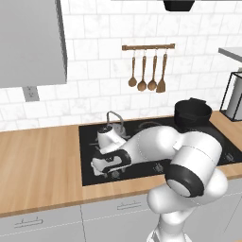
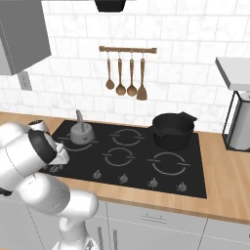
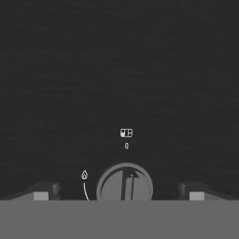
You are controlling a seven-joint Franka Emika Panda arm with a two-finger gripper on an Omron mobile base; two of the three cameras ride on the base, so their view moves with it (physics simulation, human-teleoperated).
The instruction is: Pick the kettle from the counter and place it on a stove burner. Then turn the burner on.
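Observation:
The grey kettle point(image 1: 109, 133) point(image 2: 81, 132) stands upright on the back-left burner of the black stove point(image 2: 142, 146), with nothing gripping it. My gripper point(image 1: 101, 169) point(image 3: 119, 193) is low over the stove's front-left corner, pointing down at a round burner knob point(image 3: 125, 184). In the hand view the knob sits between my two widely parted fingertips point(image 3: 44, 192), which stand clear of it on both sides. The knob's pointer bar lines up with the 0 mark above it. The gripper is open and holds nothing. The wooden counter point(image 1: 42, 160) stretches to the left of the stove.
A black pot point(image 1: 193, 112) point(image 2: 172, 129) sits on the back-right burner. Several more knobs point(image 2: 123, 177) line the stove's front edge. Wooden utensils point(image 1: 147, 75) hang on a wall rail. A wire-framed appliance point(image 2: 239, 124) stands on the counter at the far right.

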